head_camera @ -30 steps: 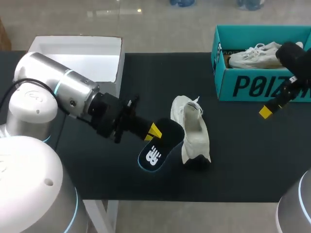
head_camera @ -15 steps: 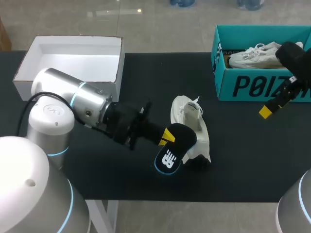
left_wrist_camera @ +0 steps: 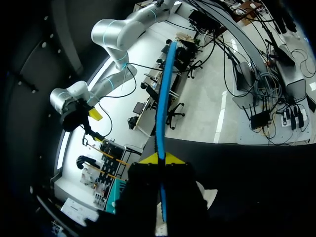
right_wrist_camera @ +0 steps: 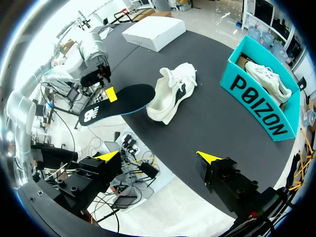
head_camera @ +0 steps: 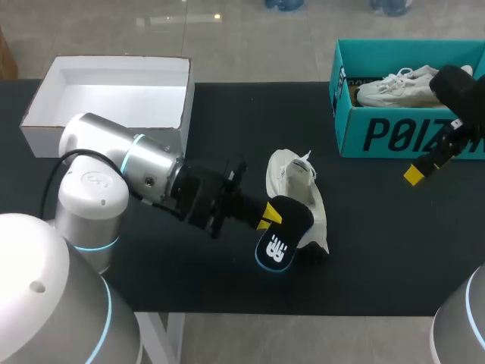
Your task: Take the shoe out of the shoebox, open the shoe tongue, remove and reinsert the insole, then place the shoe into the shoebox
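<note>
Two shoes in the head view: one cream, soft-looking fabric shoe (head_camera: 300, 191) sits out on the matte black table (head_camera: 227, 121) near the middle with its mouth gaping, and a second shoe (head_camera: 395, 86), laced, lies inside the open teal cardboard shoebox (head_camera: 379, 136) at the far right. The left gripper (head_camera: 265, 217) is clamped on the insole (head_camera: 282, 236), a flat, black, rounded-end thing with a white logo and a thin blue rim. Its heel end hangs just over the table, and its front end overlaps the shoe's opening, though I can't tell if it's actually inside. A white box (head_camera: 114, 98), open and rectangular, sits at the far left. The right gripper (head_camera: 415, 173) hangs in front of the shoebox, clear of the shoe. In the left wrist view the insole (left_wrist_camera: 163, 123) is edge-on, just a thin blue line running straight ahead from between the yellow tips, so the left gripper (left_wrist_camera: 161, 158) pinches it flat from both sides; a sliver of the shoe (left_wrist_camera: 207, 195) shows under it. In the right wrist view the right gripper (right_wrist_camera: 159, 157) has its fingers spread wide with nothing in them. Ahead of it the insole (right_wrist_camera: 121, 101) tips against the shoe (right_wrist_camera: 173, 91), with the shoebox (right_wrist_camera: 259, 111) well off to one side and the white box (right_wrist_camera: 154, 33) beyond.
</note>
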Robot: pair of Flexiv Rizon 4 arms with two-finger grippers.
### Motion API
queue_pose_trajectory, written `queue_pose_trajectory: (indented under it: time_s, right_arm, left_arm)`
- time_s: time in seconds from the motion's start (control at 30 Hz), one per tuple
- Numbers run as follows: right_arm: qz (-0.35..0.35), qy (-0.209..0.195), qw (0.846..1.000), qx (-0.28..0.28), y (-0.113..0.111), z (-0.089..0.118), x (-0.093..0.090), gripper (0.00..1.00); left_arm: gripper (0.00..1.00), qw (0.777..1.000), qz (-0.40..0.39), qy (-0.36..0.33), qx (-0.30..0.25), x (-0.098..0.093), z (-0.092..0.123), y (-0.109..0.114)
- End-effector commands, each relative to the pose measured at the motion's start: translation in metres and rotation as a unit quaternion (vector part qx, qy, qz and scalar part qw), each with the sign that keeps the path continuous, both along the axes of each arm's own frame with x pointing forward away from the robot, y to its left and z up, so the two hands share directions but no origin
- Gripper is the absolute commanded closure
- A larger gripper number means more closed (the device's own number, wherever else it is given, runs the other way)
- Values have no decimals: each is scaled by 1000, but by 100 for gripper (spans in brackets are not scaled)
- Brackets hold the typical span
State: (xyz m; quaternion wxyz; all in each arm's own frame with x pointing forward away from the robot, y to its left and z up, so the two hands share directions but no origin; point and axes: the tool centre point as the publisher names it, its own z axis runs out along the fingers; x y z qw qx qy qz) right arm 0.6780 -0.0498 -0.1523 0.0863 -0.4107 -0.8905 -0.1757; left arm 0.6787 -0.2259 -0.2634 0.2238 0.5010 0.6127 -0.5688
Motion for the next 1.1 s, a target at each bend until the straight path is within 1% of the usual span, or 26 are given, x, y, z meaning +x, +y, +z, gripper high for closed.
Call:
queue_pose_trajectory:
  time_s: [0.03,0.43,0.6,0.77,0.9,1.1]
  right_arm:
    - [0,3,1000,-1,1,0,2,0]
    - [0,3,1000,-1,1,0,2,0]
    - [0,3,1000,-1,1,0,2,0]
    - [0,3,1000,-1,1,0,2,0]
    - [0,3,1000,-1,1,0,2,0]
    - [0,3,1000,-1,1,0,2,0]
  left_arm:
    - [100,1000,1,-1,1,-2,0,-1]
    - [100,1000,1,-1,1,-2,0,-1]
    - [100,1000,0,20,13,-4,-12,-12]
    - [100,999,5,34,23,-3,-19,-21]
    - [100,999,13,39,33,2,-22,-25]
    - [100,997,39,50,53,16,-22,-28]
